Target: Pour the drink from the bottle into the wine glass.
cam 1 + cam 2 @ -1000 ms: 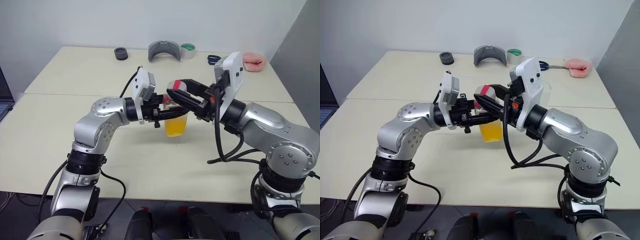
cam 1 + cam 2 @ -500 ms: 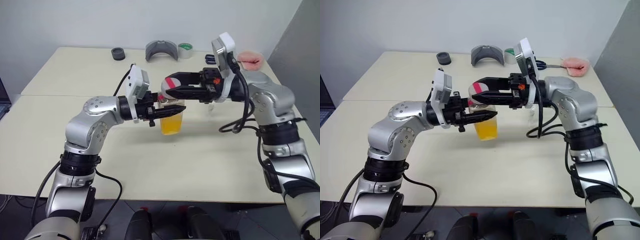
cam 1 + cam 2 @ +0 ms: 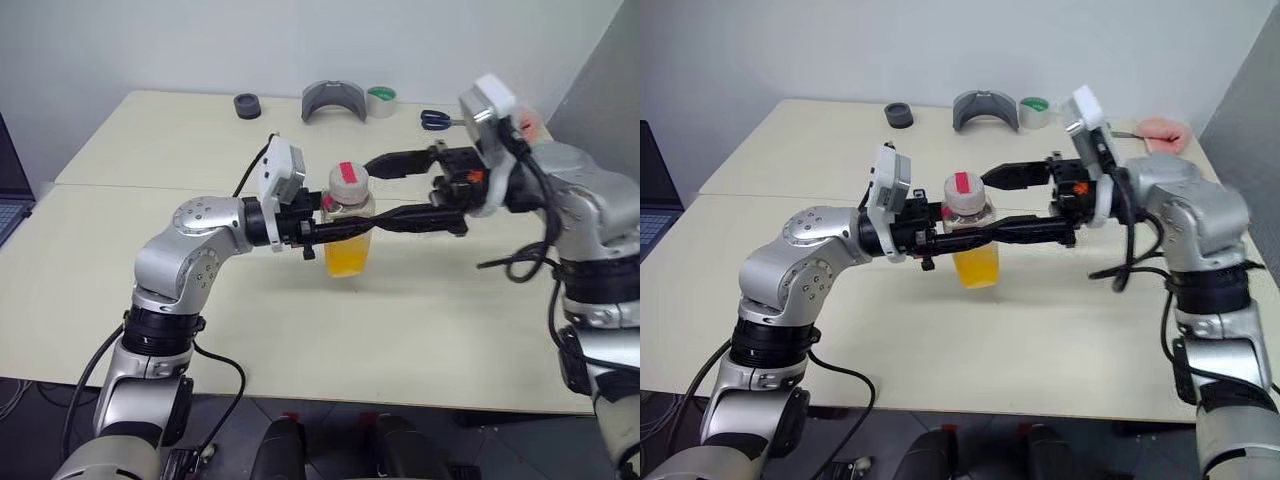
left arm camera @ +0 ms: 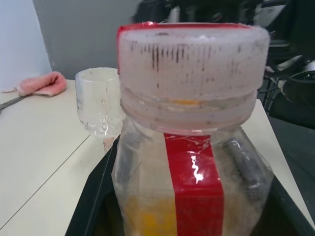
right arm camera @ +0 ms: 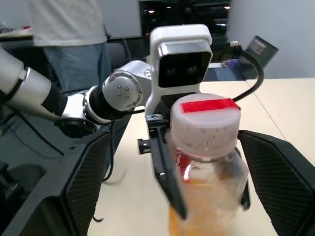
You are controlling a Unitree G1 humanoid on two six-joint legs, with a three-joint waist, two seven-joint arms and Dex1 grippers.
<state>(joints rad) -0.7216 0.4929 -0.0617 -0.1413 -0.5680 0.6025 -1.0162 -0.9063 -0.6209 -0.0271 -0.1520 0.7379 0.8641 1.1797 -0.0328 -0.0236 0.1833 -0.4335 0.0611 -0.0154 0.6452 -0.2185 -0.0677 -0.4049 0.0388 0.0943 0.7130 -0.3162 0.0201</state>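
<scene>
Left eye view: the left gripper (image 3: 345, 229) has its jaws clamped on the bottle (image 3: 349, 226) just under the neck, holding it upright over the surface (image 3: 120, 290), likely to steady it so the cap (image 3: 348, 179) can be unscrewed. The right gripper (image 3: 385, 190) faces it with jaws wide apart, one finger behind the cap, one lower along the bottle's front. The bottle is clear, squarish plastic with a red stripe, drink (image 3: 345, 255) filling its lower part. Left wrist view shows the glass (image 4: 98, 105), empty and rounded, standing beyond the bottle.
</scene>
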